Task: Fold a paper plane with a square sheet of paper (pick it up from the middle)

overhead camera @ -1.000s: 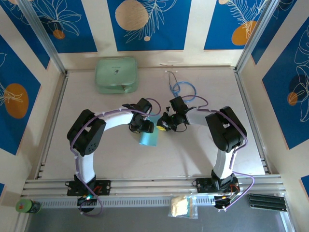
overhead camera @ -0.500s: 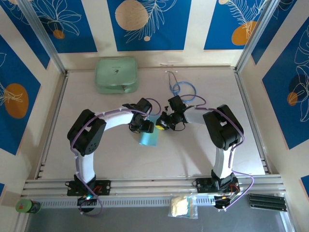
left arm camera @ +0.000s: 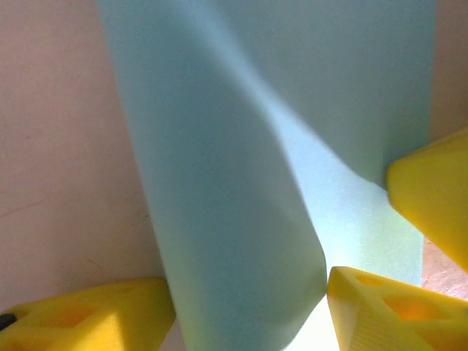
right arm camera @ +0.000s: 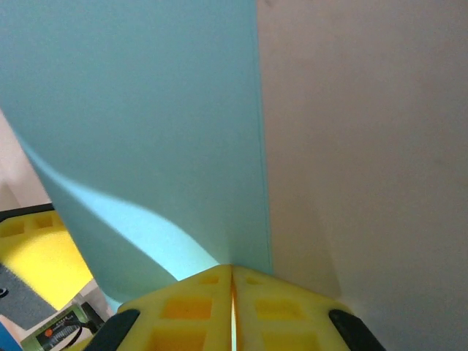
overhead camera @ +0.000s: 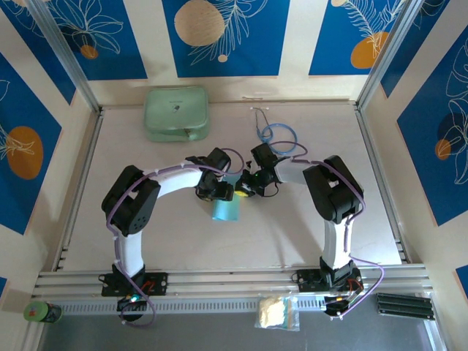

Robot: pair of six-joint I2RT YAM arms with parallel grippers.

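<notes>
**Blue-Panelled Booth Around a Pale Table**

Under the left gripper [overhead camera: 225, 194] and the right gripper [overhead camera: 247, 190] lies a pale beige table [overhead camera: 292, 234], evenly lit, with soft shadows. Beyond both stands the back wall [overhead camera: 223, 36], which has blue panels with white leaf drawings and tan discs, split by cream stripes. A matching left wall [overhead camera: 29, 131] and right wall [overhead camera: 439, 124] flank them. Aluminium rails [overhead camera: 219, 281] run behind them.

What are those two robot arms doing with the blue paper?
They are folding the paper into a plane. The right gripper is pinched shut on the paper's edge, and the sheet bows up off the table. The left gripper is open, with a finger on each side of the bend. No sharp crease shows yet.
</notes>
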